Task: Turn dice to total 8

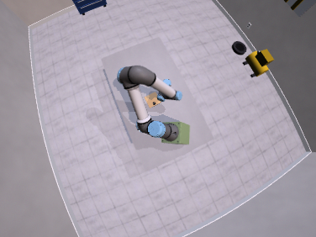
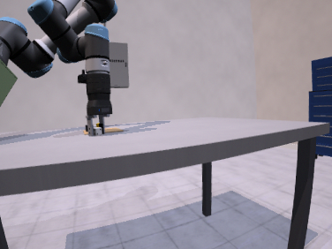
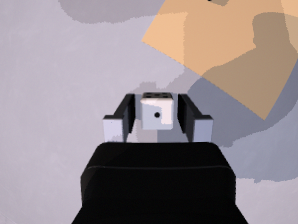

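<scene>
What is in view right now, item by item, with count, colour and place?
die: one, white, on the table beside the mat, between the fingers
mat: one, orange, on the table
small item: one, dark, on the mat; details too small
table: one, grey, on the tiled floor
drawer cabinet: one, blue, beyond the table
wall box: one, grey, behind the arm
machine: one, yellow and black, floor edge
round object: one, black, near the machine
base block: one, green, under the arm
arm: one, grey, black and blue
gripper: one, open
</scene>
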`<state>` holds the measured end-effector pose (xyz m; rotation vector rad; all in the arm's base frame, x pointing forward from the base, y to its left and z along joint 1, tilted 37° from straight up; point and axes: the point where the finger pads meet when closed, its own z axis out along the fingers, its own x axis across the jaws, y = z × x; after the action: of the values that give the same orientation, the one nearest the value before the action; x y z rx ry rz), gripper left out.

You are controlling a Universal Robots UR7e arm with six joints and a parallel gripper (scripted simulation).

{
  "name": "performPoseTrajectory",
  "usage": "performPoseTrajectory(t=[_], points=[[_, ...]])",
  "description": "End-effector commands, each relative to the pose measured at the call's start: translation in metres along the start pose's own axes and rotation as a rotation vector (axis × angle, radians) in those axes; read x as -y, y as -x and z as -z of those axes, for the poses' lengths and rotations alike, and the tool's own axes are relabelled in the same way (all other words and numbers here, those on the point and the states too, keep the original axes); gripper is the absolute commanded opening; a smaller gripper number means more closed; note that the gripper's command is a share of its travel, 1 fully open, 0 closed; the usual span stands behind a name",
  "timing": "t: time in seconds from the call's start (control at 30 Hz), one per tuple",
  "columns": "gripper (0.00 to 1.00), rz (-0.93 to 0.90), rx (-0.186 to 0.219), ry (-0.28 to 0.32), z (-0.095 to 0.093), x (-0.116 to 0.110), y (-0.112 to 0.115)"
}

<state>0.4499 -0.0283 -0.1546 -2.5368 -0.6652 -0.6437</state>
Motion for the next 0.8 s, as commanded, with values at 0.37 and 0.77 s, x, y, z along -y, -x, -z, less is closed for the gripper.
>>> performPoseTrajectory(t=[0.37, 0.77], points=[[0.79, 0.000, 0.000, 0.001, 0.0004, -0.0004, -0.0002], [0.49, 0.000, 0.000, 0.001, 0.0004, -0.0004, -0.0002]])
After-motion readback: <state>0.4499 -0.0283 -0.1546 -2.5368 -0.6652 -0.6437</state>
